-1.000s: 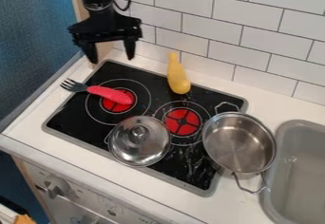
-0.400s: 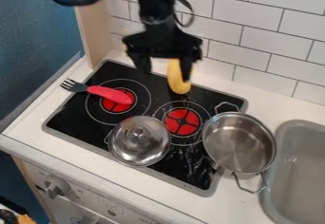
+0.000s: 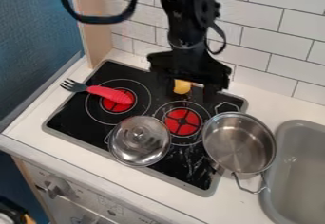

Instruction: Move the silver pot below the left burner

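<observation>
My black gripper (image 3: 188, 94) hangs open over the back of the stovetop, behind the right burner (image 3: 183, 122), its two fingers spread apart. To the front right of it stands the open silver pot (image 3: 238, 142), overlapping the stove's right edge, with one wire handle at the back and one at the front. A smaller silver pot with a metal lid (image 3: 139, 141) sits near the stove's front edge, between and in front of the burners. The left burner (image 3: 118, 100) is partly covered by a fork with a red handle (image 3: 111, 94).
A yellow object (image 3: 182, 87) shows behind and between my fingers, mostly hidden by the gripper. The grey sink (image 3: 298, 130) lies at the right. A tiled wall (image 3: 279, 42) rises behind the counter, with a wooden panel (image 3: 91, 40) at the back left.
From the back left corner of the stove, my gripper has moved right and somewhat toward the front, now covering most of the yellow object. Both pots and the fork have stayed put.
</observation>
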You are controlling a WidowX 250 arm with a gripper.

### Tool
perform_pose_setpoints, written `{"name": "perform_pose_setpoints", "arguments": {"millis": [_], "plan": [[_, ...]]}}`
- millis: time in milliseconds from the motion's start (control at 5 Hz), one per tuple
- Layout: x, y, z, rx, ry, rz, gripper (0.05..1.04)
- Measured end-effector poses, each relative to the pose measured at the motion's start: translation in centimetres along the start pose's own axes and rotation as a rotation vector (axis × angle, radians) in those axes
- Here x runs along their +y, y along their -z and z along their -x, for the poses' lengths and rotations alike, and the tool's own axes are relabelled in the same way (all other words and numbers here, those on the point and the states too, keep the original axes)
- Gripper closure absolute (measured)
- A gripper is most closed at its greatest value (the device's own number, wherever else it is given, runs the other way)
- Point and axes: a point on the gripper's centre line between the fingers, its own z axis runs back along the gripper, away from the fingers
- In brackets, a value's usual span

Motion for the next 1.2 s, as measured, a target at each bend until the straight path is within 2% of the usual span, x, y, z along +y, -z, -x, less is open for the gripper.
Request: {"name": "perform_pose_setpoints", "arguments": {"millis": [200, 400, 600, 800, 1000, 1200], "plan": [[-2.6, 0.5, 1.1, -0.004, 0.086, -0.031, 0.083], [-2.3, 1.5, 1.8, 0.034, 0.077, -0.074, 0.083], [-1.8, 3.0, 2.1, 0.081, 0.064, -0.096, 0.083], [-1.4, 4.3, 2.2, 0.109, 0.064, -0.103, 0.083], [-1.4, 5.7, 2.5, 0.144, 0.069, -0.083, 0.083], [-1.3, 5.8, 2.4, 0.135, 0.084, -0.067, 0.13]]}}
